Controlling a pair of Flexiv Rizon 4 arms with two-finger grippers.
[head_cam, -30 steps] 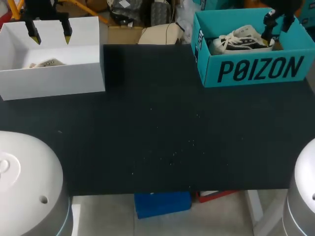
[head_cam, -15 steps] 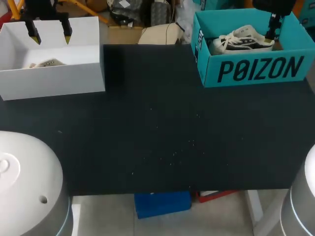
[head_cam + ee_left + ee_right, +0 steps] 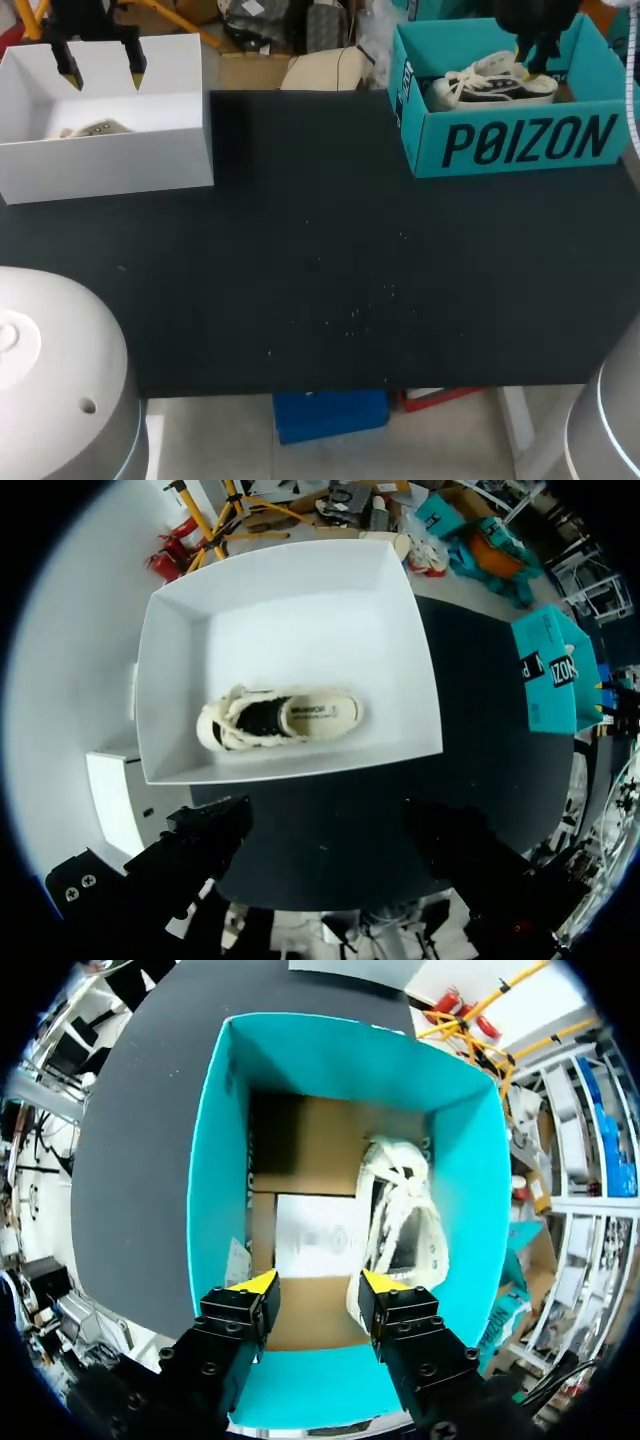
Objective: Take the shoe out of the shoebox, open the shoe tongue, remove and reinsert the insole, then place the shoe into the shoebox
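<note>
**A:** Where is the white-and-black lace-up canvas shoe (image 3: 405, 1225)?

**B:** It lies in the teal cardboard shoebox (image 3: 205, 1210), along one long wall. Our right gripper (image 3: 320, 1285) hangs over the box with its jaws spread and empty. The gap between them looks down on the bare box floor, and the shoe sits ahead of one finger only.

**A:** Then we should shift across until the collar lies between the tips, then lower and close there, clear of the loose laces.

**B:** Agreed. Our left gripper (image 3: 100, 76) hangs, jaws spread, over the white open box (image 3: 100, 165), which holds a pale shoe (image 3: 275, 718).

**A:** What differs from a second ago?

**B:** Our right gripper has lowered, left the box's right end and moved toward the shoe's middle. The shoe and our left arm are unmoved.
</note>
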